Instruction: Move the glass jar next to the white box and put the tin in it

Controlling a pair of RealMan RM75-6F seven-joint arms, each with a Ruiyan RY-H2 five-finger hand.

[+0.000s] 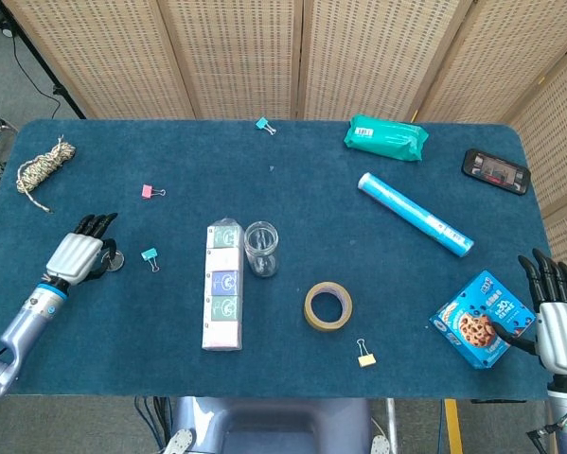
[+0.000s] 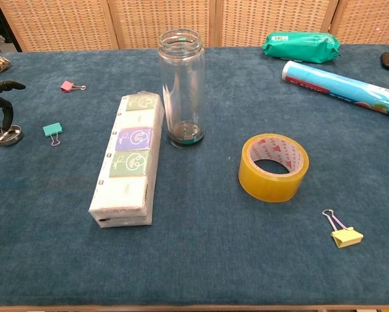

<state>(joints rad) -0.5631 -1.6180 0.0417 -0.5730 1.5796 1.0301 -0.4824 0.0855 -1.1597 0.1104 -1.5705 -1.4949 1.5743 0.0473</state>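
Glass jar (image 2: 181, 88) stands upright just beside the white box (image 2: 129, 158). Left hand (image 1: 79, 253) reaches down, fingertips (image 2: 2, 127) touching the tin (image 2: 8, 136); grip unclear. Right hand (image 1: 557, 315) rests apart, fingers spread, by the cookie box (image 1: 482, 318).

Silver-backed left hand (image 1: 76, 255) and right hand (image 1: 559, 326), black fingers, metallic grey-blue forearms.

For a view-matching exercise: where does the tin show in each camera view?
Head view: tin far left, at the left hand's fingers.
Chest view: tin at the left edge, under dark fingers.
Shared landmark: the teal clip just right of it.
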